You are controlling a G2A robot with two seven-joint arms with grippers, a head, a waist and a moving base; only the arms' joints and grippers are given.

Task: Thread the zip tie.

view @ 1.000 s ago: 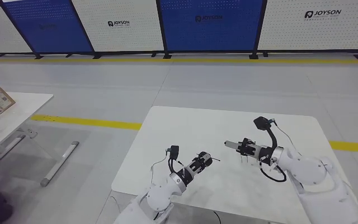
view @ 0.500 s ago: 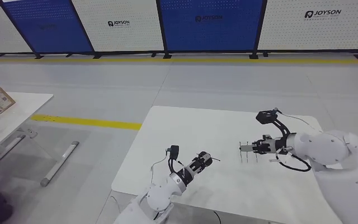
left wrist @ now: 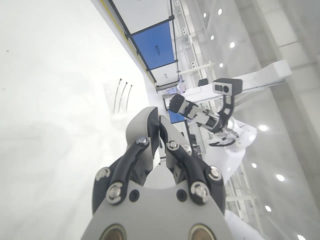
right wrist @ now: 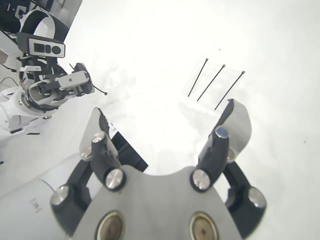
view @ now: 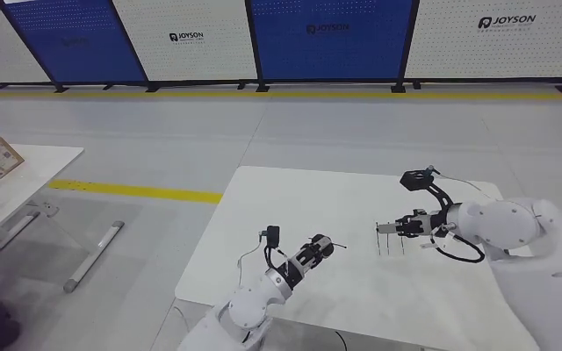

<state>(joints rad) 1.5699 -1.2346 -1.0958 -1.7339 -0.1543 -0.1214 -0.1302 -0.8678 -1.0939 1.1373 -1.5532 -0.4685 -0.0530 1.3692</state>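
Note:
Three black zip ties [view: 391, 247] lie side by side on the white table [view: 290, 202]; they also show as zip ties [right wrist: 211, 82] and zip ties [left wrist: 122, 96]. My right gripper [view: 381, 227] hovers high above the table, open [right wrist: 166, 113], with nothing between its fingers. My left gripper [view: 325, 245] sits near the table's front, shut [left wrist: 158, 123] on another zip tie [right wrist: 100, 91] whose head sticks out toward the right arm. In the right wrist view the left gripper [right wrist: 75, 81] is seen apart from the three ties.
The table's far half and left part [view: 263, 228] are bare white surface. Beyond the table's left edge is grey floor with a yellow line [view: 132, 189]. Blue and white panels [view: 334, 39] stand at the back.
The right arm has swung out to the right and its gripper has shifted slightly right, now over the three ties. The left arm has barely moved.

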